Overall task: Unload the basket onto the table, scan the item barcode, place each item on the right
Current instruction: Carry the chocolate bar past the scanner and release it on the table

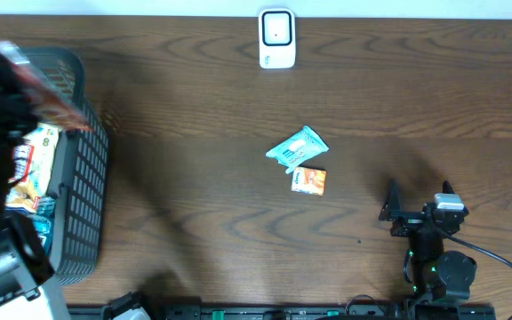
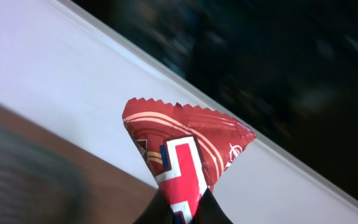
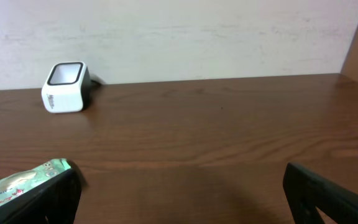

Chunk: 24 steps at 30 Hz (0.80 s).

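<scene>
Spanning the overhead view: dark wood bench [image 1: 194, 178], with a pale wall along its far edge. At the bench's left end, black mesh basket [image 1: 83, 204], holding several packets [image 1: 34, 169]. Over the basket's far corner, blurred in the overhead view, left gripper [image 2: 180, 210] held high off the bench and clenched on the lower part of a red packet [image 2: 185, 149]. Zigzag-cut top edge of that packet pointing up in the wrist view, with bench edge and wall behind it; barcode not discernible. Near the front right corner, right gripper [image 1: 418, 197] released, fingers spread wide, grasping nothing, low over the bench and pointing toward the far edge. Standing at the far edge, about mid-width, white scanner [image 1: 276, 38] with a dark window, well apart from both grippers. Near mid-bench, crumpled teal packet [image 1: 297, 148], lying flat. Just beside it on the near side, apparently touching, smaller orange packet [image 1: 309, 180]. Both well apart from the scanner and from the basket, between the two grippers.
</scene>
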Motion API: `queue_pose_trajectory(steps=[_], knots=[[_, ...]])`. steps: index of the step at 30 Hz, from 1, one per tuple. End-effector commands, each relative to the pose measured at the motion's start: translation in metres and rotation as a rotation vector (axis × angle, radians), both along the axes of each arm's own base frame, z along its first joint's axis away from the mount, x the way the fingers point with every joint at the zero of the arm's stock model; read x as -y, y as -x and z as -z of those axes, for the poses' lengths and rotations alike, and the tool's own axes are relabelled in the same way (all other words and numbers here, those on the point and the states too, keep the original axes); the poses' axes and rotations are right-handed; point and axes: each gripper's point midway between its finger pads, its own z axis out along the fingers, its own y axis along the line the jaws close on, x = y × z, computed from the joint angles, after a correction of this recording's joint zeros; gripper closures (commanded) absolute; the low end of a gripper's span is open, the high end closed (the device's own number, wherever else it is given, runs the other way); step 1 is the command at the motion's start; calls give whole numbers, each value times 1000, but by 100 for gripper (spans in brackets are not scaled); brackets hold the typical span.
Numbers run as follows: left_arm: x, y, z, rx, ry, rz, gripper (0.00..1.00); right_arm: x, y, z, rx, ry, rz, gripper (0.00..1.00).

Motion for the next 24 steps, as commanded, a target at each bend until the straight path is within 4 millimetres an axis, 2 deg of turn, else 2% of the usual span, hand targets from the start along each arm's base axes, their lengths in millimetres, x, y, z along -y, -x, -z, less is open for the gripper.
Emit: queue_pose_trajectory(steps=[1,4,6,9,12,14,19,24], knots=[[75,-9,8,-26,25,333,93,2,0,0,1,15,7,1],[119,-18,24,-56,-43,486,93,2,0,0,1,15,7,1],[149,-26,42,-97,-72,588,93,2,0,0,1,15,7,1],[190,-37,81,-192,-98,723,93,2,0,0,1,15,7,1],[225,-51,129,-332,-94,816,93,2,0,0,1,15,7,1],[243,-61,161,-412,-98,863,93,2,0,0,1,15,7,1],[269,-81,243,-623,-72,909,93,2,0,0,1,15,7,1],[288,-82,313,-813,-46,946,93,2,0,0,1,15,7,1]])
